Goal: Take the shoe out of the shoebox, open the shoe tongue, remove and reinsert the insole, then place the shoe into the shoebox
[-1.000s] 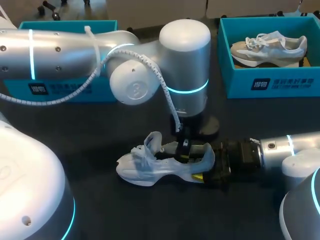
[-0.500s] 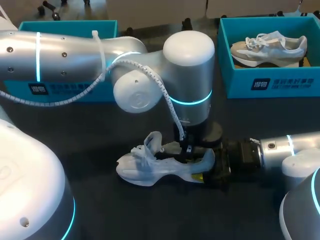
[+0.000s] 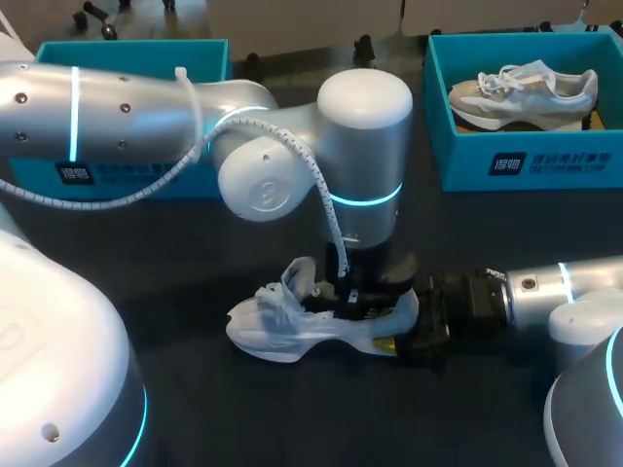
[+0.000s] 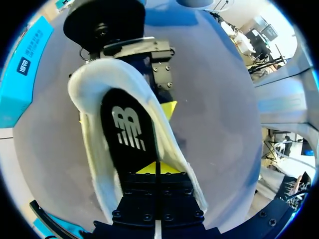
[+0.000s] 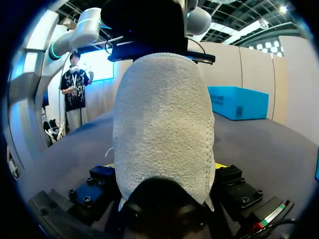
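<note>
Shoe (image 3: 282, 329) sits on its sole on the dark table (image 3: 175, 263), outside both boxes, with its toe pointing away from the right gripper (image 3: 399, 342).

Right gripper: one finger on each flank of the heel (image 5: 164, 124), both touching, so it grasps the shoe there. The heel fills the gap between the fingers. Only slivers of yellow show at either side.

Left gripper (image 4: 155, 168): comes straight down into the shoe's mouth. Its fingers are drawn together, the tips meeting as one yellow wedge on the black insole (image 4: 127, 132), hard against one side wall of the shoe. Cannot tell whether any insole edge is pinched between them. Ahead of the tips the insole runs to the heel cup. Padded collar walls flank it on both sides, so there is little room inside. Just outside the collar, one yellow tip of the right gripper lies against the wall.

Tongue (image 3: 300, 270) stands up behind the left fingers, on the toe side, with loose laces below it.

Open room: bare table along both sides of the shoe and beyond the toe. The right gripper closes the heel end and the left wrist covers the mouth from above.

Left shoebox (image 3: 127, 46) is well apart beyond the left arm, largely hidden by it. Right shoebox (image 3: 526, 161) is well apart beyond the right gripper, with a second shoe (image 3: 526, 88) inside its walls.
</note>
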Available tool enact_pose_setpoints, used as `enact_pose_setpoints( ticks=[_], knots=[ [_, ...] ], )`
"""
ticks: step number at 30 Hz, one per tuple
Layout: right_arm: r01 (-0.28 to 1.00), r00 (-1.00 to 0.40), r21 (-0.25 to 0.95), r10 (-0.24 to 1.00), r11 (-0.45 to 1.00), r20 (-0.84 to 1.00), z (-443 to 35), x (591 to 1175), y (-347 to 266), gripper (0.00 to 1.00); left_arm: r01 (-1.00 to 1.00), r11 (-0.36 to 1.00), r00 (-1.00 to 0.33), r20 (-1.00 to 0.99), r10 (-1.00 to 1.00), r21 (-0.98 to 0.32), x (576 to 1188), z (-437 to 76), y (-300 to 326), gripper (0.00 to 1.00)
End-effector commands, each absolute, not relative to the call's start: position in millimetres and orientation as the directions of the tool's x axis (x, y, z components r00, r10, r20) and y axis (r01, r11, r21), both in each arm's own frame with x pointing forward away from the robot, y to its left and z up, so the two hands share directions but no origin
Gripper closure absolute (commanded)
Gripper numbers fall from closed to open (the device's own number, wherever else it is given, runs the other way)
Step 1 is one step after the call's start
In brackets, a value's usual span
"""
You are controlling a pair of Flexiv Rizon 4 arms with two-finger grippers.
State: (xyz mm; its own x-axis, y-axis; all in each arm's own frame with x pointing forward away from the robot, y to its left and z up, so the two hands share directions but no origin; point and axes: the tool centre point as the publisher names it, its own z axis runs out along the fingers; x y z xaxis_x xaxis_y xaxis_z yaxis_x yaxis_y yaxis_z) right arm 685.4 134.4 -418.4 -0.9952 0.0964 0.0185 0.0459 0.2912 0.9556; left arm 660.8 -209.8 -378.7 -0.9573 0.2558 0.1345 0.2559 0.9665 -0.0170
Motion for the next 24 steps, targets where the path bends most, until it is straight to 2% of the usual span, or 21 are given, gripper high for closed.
enact_pose_setpoints(
  ticks=[1,15,24],
  knots=[
    [0.047,-0.995,0.954,0.095,0.296,0.02,-417.2,685.8,135.5,1.0,0.26,0.965,-0.956,0.132,0.261,-0.027,655.4,-377.4,-198.2,1.0],
    [0.047,-0.995,0.954,0.095,0.296,0.02,-417.2,685.8,135.5,1.0,0.249,0.968,-0.946,0.211,0.248,-0.021,653.9,-382.9,-192.0,1.0],
    [0.047,-0.995,0.954,0.095,0.296,0.02,-417.2,685.8,135.5,1.0,0.231,0.973,-0.953,0.195,0.231,-0.023,647.4,-389.6,-189.3,1.0]
  ],
)
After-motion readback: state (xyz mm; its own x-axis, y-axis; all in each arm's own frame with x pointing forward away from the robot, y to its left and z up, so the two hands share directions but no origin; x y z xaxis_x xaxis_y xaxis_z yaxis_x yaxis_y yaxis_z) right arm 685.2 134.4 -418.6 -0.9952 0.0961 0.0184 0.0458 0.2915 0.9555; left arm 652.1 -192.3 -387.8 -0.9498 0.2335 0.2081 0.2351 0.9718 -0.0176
